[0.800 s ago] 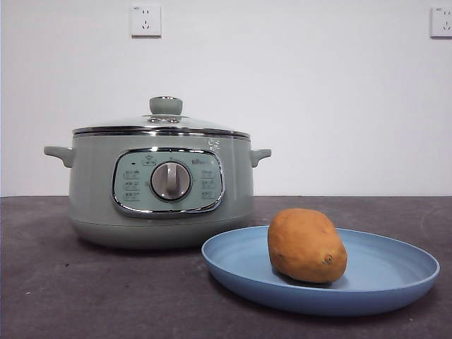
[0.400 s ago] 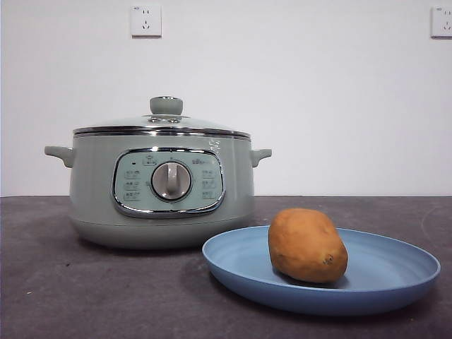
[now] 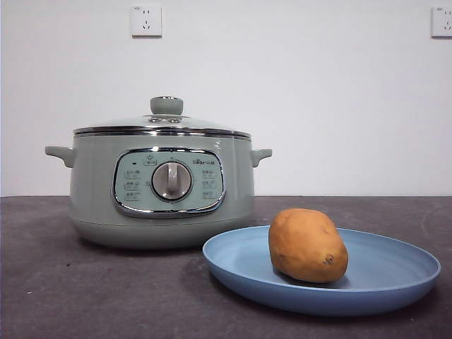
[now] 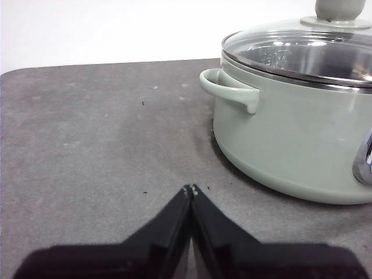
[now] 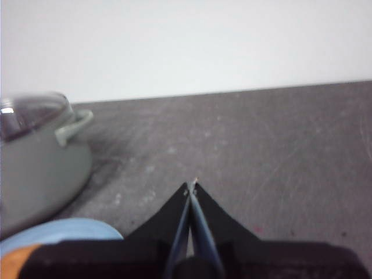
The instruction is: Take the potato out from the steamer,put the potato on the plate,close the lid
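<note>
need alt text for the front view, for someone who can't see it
An orange-brown potato lies on a shallow light-blue plate on a dark table. Behind and beside the plate stands a sage-green steamer with its glass lid on. A white wall with two sockets fills the background; no arm shows.

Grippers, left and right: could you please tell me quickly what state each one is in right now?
Left gripper: shut, holding nothing, beside the steamer.
Right gripper: shut, holding nothing.

The dark grey worktop [image 3: 106, 296] is carrying the steamer [image 3: 162, 187] and the light-blue plate [image 3: 381, 279]. The steamer is sitting just beyond the left claw [image 4: 191, 188], the plate beside the right claw [image 5: 192, 185].
</note>
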`<state>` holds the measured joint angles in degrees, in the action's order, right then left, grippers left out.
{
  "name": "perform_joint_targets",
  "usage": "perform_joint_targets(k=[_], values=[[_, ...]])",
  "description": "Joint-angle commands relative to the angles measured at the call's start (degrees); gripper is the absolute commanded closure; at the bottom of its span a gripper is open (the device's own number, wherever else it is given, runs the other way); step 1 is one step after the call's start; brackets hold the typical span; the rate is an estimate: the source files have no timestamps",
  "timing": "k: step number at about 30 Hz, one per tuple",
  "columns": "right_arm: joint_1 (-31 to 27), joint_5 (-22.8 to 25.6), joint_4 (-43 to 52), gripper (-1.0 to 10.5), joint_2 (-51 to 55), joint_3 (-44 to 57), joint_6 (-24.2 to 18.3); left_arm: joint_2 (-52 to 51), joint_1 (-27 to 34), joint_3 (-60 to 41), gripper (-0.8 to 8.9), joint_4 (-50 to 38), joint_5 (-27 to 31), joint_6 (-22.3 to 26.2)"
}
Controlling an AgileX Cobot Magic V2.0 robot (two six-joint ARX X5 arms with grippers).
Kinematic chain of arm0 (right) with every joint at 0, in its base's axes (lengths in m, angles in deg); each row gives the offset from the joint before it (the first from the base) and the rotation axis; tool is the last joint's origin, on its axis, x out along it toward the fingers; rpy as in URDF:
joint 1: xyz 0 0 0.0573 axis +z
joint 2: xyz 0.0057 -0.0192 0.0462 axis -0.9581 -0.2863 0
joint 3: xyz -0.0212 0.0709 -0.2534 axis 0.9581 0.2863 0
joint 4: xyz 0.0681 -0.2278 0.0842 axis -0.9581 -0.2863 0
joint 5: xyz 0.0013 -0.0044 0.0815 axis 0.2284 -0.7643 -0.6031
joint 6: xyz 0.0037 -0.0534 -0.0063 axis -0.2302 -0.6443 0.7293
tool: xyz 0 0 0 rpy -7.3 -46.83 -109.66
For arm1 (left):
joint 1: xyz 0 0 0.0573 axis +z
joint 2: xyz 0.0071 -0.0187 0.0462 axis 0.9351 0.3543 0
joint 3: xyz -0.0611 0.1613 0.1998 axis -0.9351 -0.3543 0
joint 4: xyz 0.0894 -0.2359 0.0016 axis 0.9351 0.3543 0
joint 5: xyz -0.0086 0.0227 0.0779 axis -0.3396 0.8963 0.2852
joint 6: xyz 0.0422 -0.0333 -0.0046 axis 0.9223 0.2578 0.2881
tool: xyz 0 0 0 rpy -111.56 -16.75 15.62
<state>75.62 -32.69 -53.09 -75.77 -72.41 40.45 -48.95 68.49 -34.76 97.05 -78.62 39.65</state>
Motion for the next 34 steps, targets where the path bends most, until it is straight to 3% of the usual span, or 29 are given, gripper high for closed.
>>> perform_joint_targets(k=[1, 11, 15, 34], values=[[0.0, 0.3, 0.3, 9.5, 1.5, 2.8, 0.9, -0.2, 0.2, -0.9, 8.17, -0.1, 0.1, -0.6], [0.1, 1.6, -4.2, 9.5, 2.0, 4.0, 1.9, -0.2, 0.2, -0.9, 8.17, -0.1, 0.1, -0.6], [0.1, 1.7, -4.0, 9.5, 2.0, 4.0, 5.8, -0.2, 0.2, -0.9, 8.17, -0.1, 0.1, -0.6], [0.0, 1.7, -3.8, 9.5, 2.0, 4.0, 5.6, -0.2, 0.2, -0.9, 8.17, -0.1, 0.1, -0.6]])
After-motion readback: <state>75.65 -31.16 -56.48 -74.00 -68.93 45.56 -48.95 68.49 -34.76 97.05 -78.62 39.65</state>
